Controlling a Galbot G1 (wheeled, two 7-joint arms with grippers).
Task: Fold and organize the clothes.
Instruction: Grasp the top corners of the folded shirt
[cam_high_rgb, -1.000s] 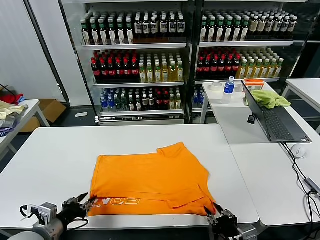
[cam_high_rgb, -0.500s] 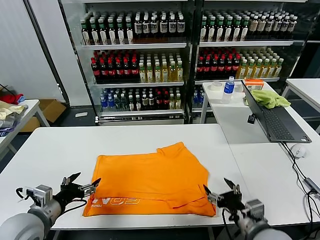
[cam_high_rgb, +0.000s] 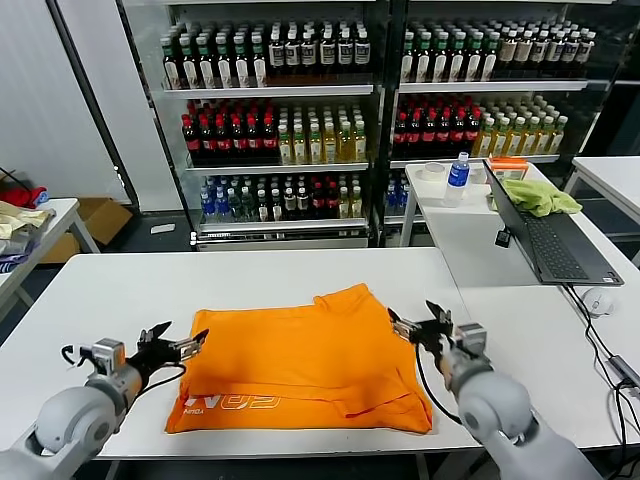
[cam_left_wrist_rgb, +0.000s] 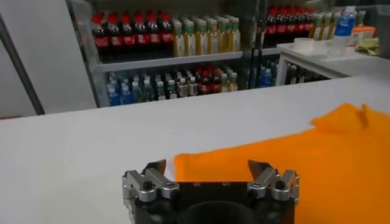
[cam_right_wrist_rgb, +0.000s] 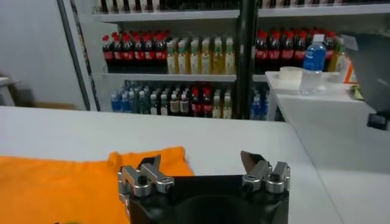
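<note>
Orange T-shirt (cam_high_rgb: 305, 360) lies flat on white tabletop (cam_high_rgb: 120, 300), near hem folded over, lettering showing. Left gripper (cam_high_rgb: 172, 345) at shirt's left edge, right gripper (cam_high_rgb: 420, 322) at right edge; fingers wide on both, holding nothing. Step: probably between folds. Next: reach on to far edge, grip it at both ends.

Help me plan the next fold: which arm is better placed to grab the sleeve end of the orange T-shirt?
Probably the right: its open claw hovers beside the T-shirt near the sleeve, while the open left claw sits at the opposite edge.
</note>
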